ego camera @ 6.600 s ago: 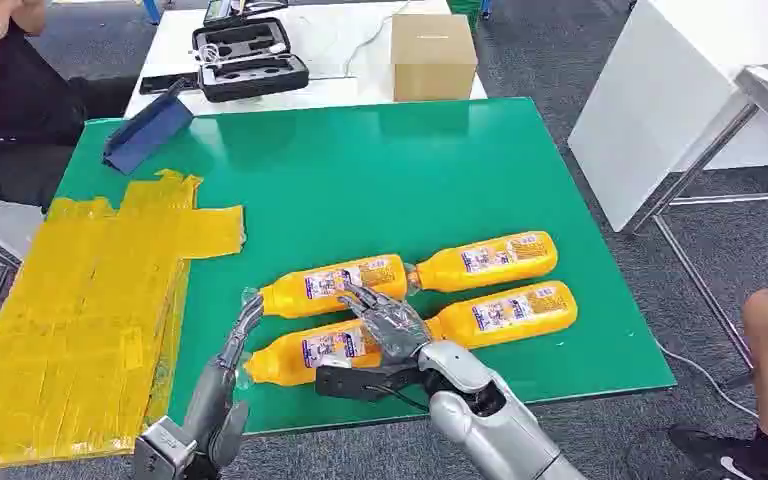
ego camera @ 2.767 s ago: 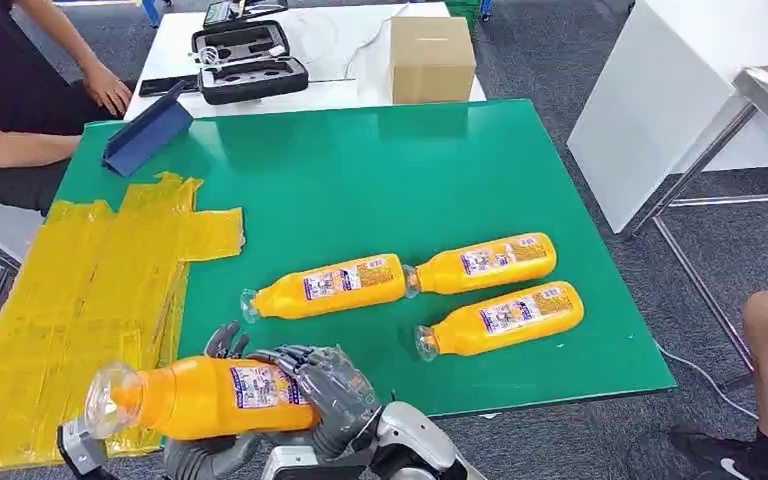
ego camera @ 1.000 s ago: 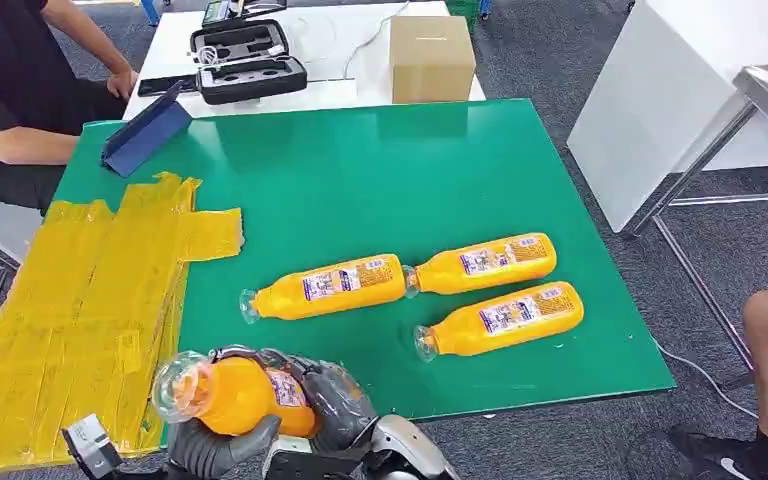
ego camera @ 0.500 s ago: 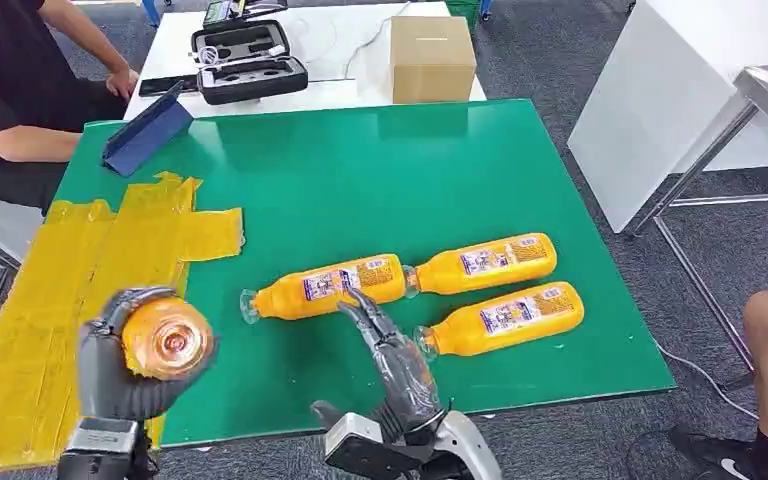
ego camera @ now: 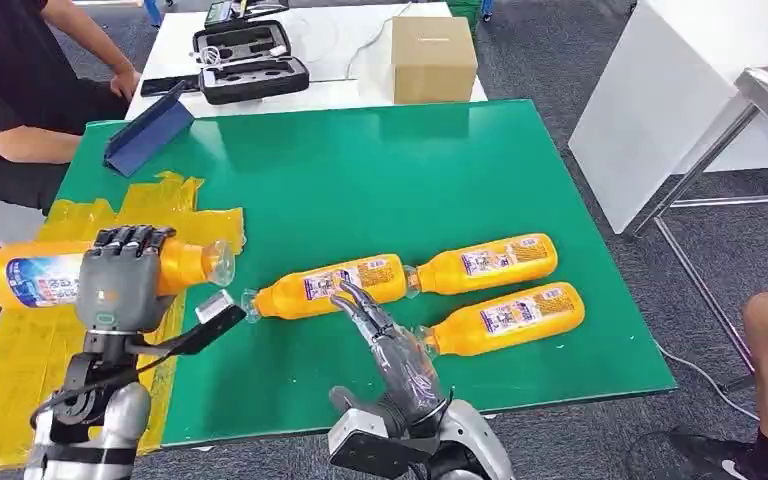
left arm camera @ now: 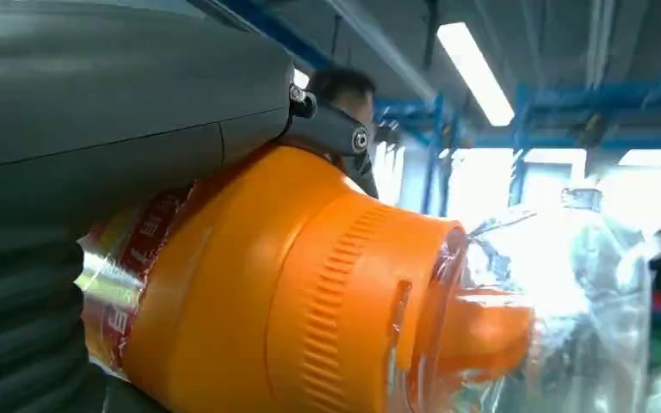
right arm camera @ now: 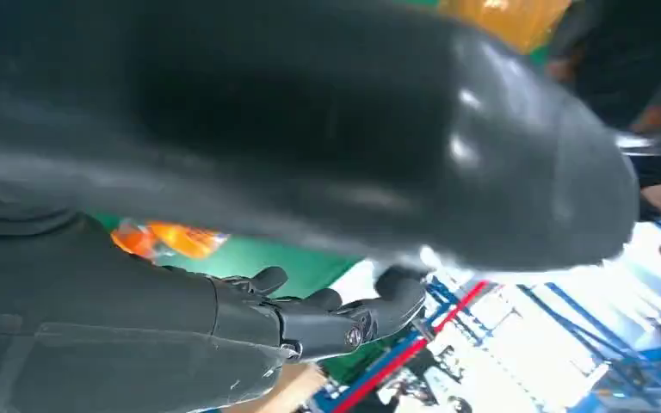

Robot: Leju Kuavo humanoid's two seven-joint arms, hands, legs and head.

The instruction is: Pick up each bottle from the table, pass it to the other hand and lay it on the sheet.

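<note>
Left robot hand [ego camera: 120, 283] grips my bottle [ego camera: 35, 275] around its middle, held sideways in the air above the yellow sheet [ego camera: 70, 330]. Right robot hand [ego camera: 397, 358] is released, fingers spread, hovering by the three bottles [ego camera: 415, 285] on the green surface [ego camera: 380, 170]. Risk: release from height and it rolls off the sheet's edge. Grip security is hard to judge; the wrist view is too close.

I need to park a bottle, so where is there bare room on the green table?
The green table is bare between the cardboard box, blue folder and the three lying bottles. Crowded around those bottles and the open right hand.
</note>
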